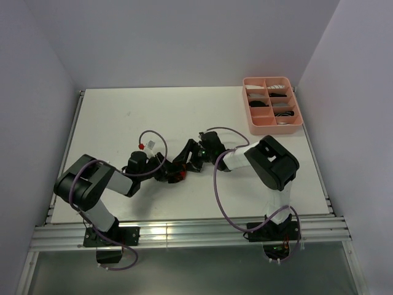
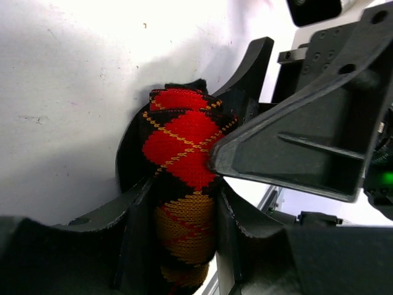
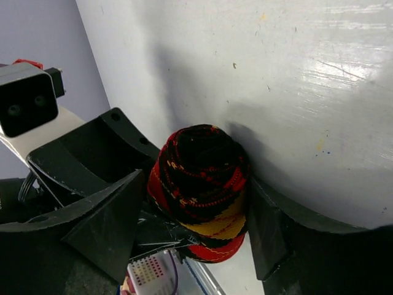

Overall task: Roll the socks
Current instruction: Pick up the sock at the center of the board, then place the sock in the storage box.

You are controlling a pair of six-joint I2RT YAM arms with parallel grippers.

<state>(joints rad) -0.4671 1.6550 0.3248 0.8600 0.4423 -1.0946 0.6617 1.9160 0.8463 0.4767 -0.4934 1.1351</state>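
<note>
Rolled argyle sock (image 2: 184, 132) near tabletop (image 1: 153, 117) centre, slightly toward 6 o'clock. Clamped from 8 o'clock in left gripper (image 2: 183, 204). Flanked from 2 o'clock by right gripper (image 3: 195, 198); grasped or merely touched, cannot tell.

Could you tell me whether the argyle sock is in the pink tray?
No, the argyle sock lies mid-table, apart from the pink tray.
</note>
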